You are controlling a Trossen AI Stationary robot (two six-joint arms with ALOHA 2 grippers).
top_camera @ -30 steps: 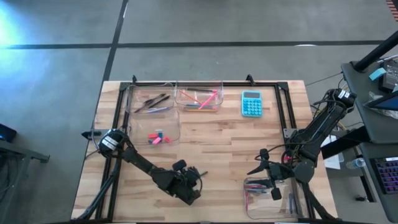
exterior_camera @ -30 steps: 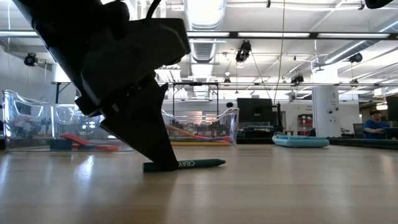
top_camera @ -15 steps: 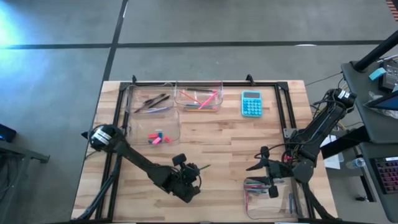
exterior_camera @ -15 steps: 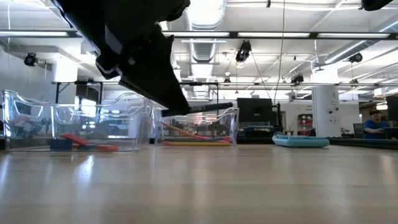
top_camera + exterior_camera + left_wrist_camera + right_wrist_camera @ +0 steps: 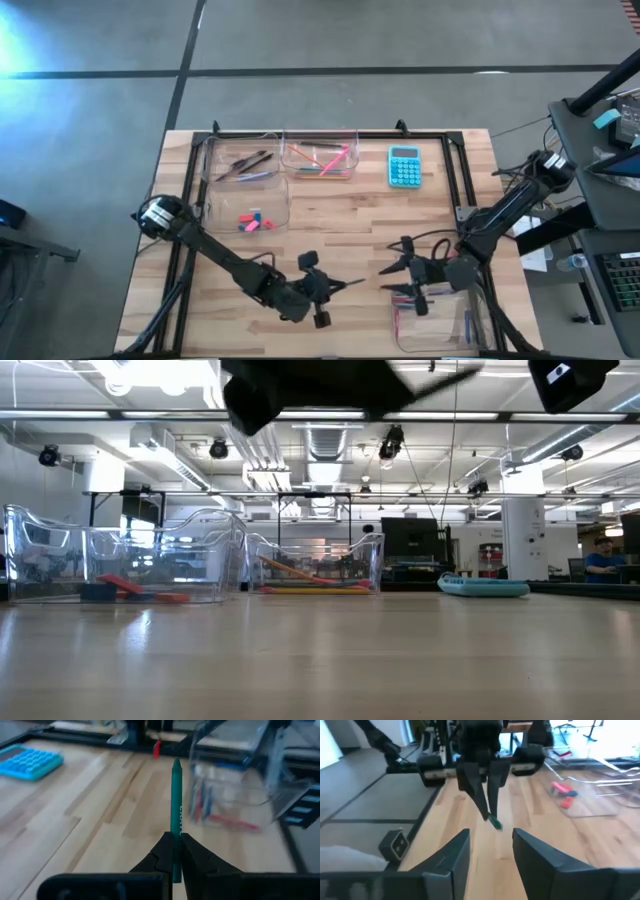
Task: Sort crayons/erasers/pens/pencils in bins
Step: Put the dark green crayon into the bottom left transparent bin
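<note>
High view: the left gripper is closed on a slim dark green crayon, held above the bare front-centre of the wooden table. The right gripper, jaws spread and empty, is set near it, facing the crayon tip. Short pink and blue erasers are contained in a clear plastic bin at rear left; three further clear bins are placed about the table. A turquoise calculator is noted at the rear.

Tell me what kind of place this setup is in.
Probably a robotics lab or open workshop: exposed ceiling ducts and strip lights, a concrete floor around the wooden table, and monitors beyond it.
</note>
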